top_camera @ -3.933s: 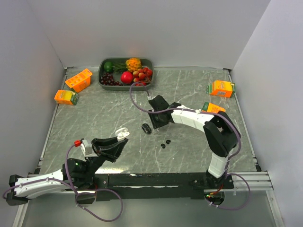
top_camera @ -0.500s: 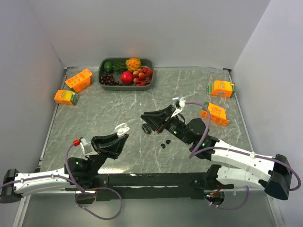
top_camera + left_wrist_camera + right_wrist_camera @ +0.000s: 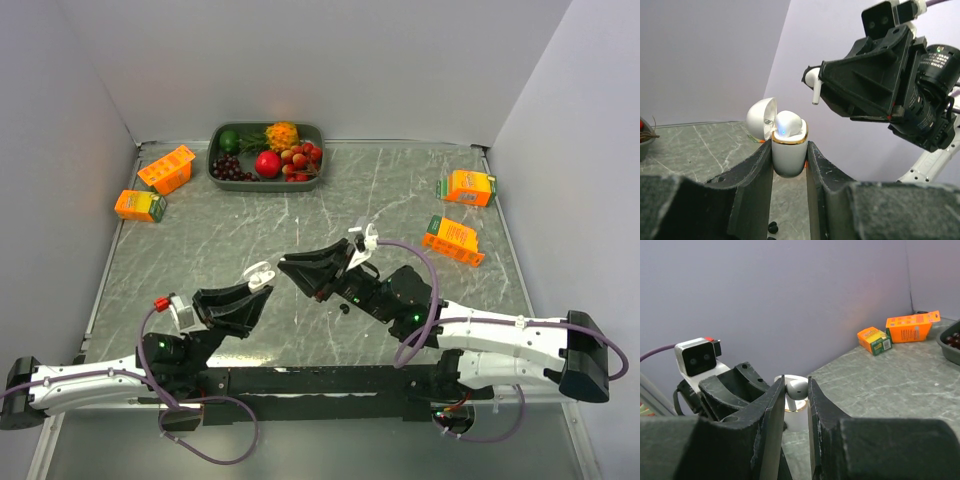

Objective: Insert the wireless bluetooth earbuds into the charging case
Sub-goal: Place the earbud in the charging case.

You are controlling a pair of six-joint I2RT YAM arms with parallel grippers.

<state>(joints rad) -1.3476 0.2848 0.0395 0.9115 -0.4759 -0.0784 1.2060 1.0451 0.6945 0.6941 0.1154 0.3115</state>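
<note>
In the top view, the left gripper (image 3: pixel 255 282), left of the centre, is closed around the white charging case (image 3: pixel 259 271). The right gripper (image 3: pixel 287 266) is just beside it on the right. A black earbud (image 3: pixel 344 308) lies on the table (image 3: pixel 200 240) under the right arm.

In the left wrist view, the case stands upright in the centre with its lid open, and a seated earbud (image 3: pixel 788 124) is inside. A second white earbud (image 3: pixel 813 86) is pinched in the right gripper at the upper middle, apart from the case.

In the right wrist view, this second white earbud (image 3: pixel 796 388) sits between the fingers in the centre, with the case just behind it.
</note>
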